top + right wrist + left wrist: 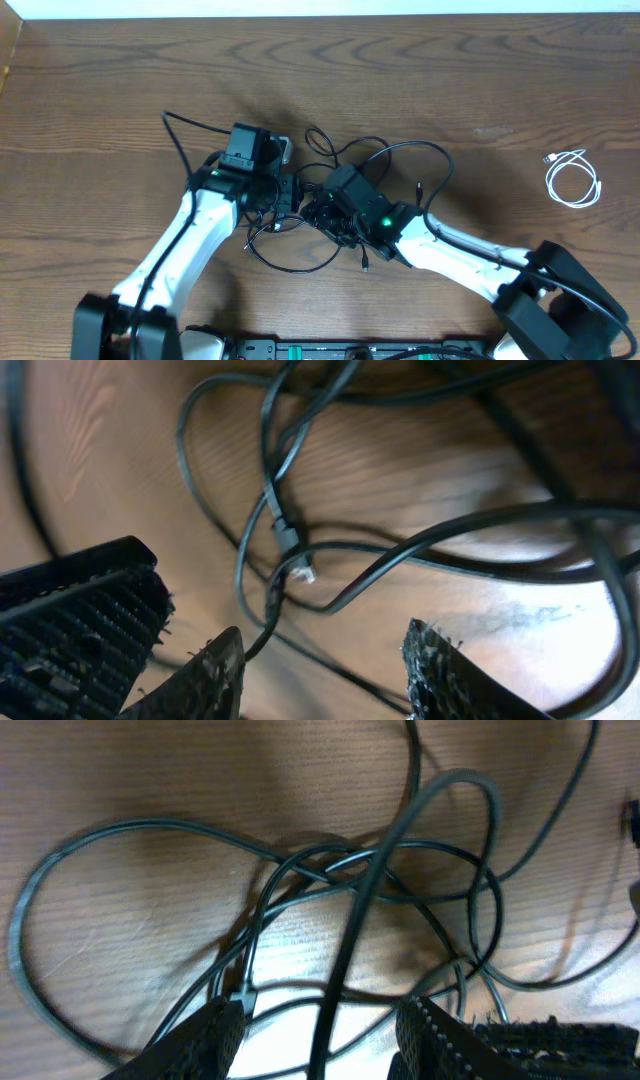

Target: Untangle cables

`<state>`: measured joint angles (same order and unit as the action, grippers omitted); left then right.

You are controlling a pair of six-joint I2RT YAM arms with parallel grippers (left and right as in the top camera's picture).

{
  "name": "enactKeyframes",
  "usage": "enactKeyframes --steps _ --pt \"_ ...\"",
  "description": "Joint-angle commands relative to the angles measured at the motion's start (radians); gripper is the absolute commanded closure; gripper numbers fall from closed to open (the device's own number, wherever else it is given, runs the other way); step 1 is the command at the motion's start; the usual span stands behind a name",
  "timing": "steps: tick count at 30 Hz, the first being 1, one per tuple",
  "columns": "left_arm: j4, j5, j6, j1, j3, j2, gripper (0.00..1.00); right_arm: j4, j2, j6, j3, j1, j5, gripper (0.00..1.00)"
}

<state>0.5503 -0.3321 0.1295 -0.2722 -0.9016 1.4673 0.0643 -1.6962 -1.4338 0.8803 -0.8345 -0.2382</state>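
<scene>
1. The wooden table (pixel 100 80) carries everything in view. Its grain runs left to right in the overhead view.

2. The 2 arms reach in from the near edge. The left arm (pixel 180 250) and the right arm (pixel 460 250) both end at the middle of the table, close to each other and over the same spot.

3. The black cables (pixel 330 200) lie in a tangle at the centre of the table, directly under both wrists. Loops spread outward on the left, toward the near edge and toward the far right. In the left wrist view several strands cross at 1 knot (pixel 340 870), flat on the wood.

4. The left gripper (pixel 320 1035) is spread wide. 1 black strand runs up between its fingers (pixel 215 1030) without being clamped. The fingers sit just above the table.

5. The right gripper (pixel 325 670) is also spread wide and holds nothing. A thin strand passes beside its fingers (pixel 215 670). A black ribbed part (pixel 80 600) sits at the left of this view; what it belongs to cannot be told.

6. A white cable (pixel 573 178) lies coiled near the right edge of the table, well apart from the tangle.

7. A black plug with a light-coloured tip (pixel 303 570) rests on the wood just ahead of the right gripper.
</scene>
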Motion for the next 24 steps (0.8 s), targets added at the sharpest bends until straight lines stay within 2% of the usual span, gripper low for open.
enactKeyframes --steps 1,9,13,17,21,24 --pt "-0.014 -0.023 -0.016 -0.002 0.005 0.053 0.46 0.004 -0.026 -0.040 -0.005 -0.005 0.056 0.54" --pt "-0.018 -0.023 -0.016 -0.002 0.005 0.096 0.40 0.003 -0.050 -0.055 -0.005 -0.005 0.141 0.56" --pt "-0.018 -0.016 -0.017 -0.002 0.005 0.096 0.40 0.002 -0.083 -0.055 -0.005 -0.008 0.145 0.63" --pt "-0.032 0.082 -0.016 -0.002 0.005 0.096 0.40 0.004 -0.109 -0.053 -0.005 -0.021 0.142 0.69" --pt "-0.032 0.113 0.008 -0.002 0.005 0.097 0.40 0.002 -0.111 -0.016 -0.005 -0.022 0.142 0.78" --pt "-0.033 0.116 0.010 -0.002 0.005 0.097 0.40 0.008 -0.111 0.006 -0.005 -0.022 0.126 0.79"
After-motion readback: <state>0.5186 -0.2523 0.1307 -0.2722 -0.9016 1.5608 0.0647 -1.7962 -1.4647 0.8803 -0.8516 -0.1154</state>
